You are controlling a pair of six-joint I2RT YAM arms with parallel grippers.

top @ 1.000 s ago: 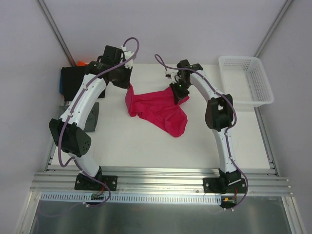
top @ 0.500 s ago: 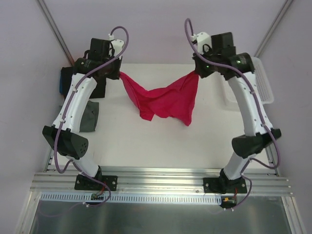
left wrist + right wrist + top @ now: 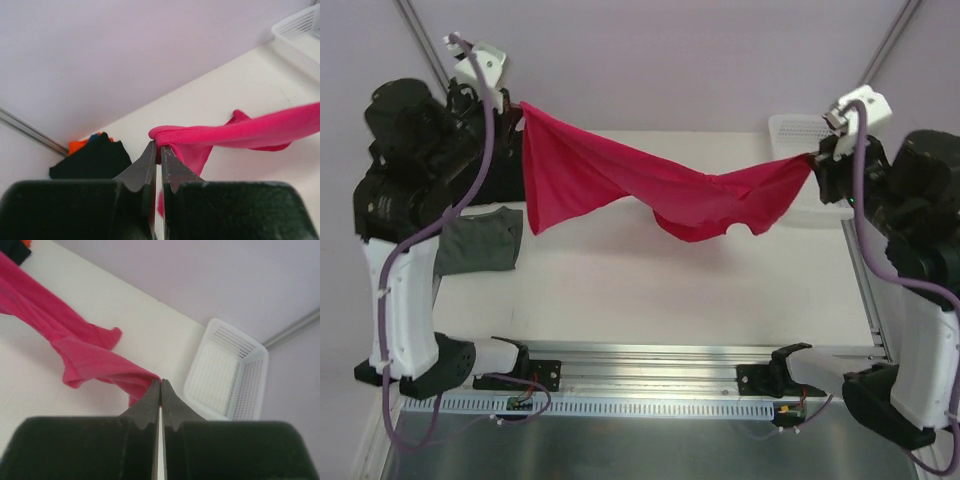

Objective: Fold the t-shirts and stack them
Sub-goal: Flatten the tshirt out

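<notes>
1. My left gripper [image 3: 523,107], upper left of the top view, is clamped on one end of the crimson t-shirt [image 3: 650,190].
2. My right gripper [image 3: 812,158], at the right edge, is pinched tight on the other end.
3. The shirt hangs stretched between both grippers over the bench [image 3: 620,290], sagging mid-frame.
4. At left lies a grey-green folded shirt [image 3: 480,240]; the white basket [image 3: 788,126] sits upper right.

From above, the left arm [image 3: 410,180] covers the black t-shirt [image 3: 95,157]. In the left wrist view the left gripper [image 3: 156,146] hides its lower part and the upper right corner crops the white mesh basket [image 3: 300,35], which from above sits mostly behind the right arm [image 3: 900,200].
</notes>
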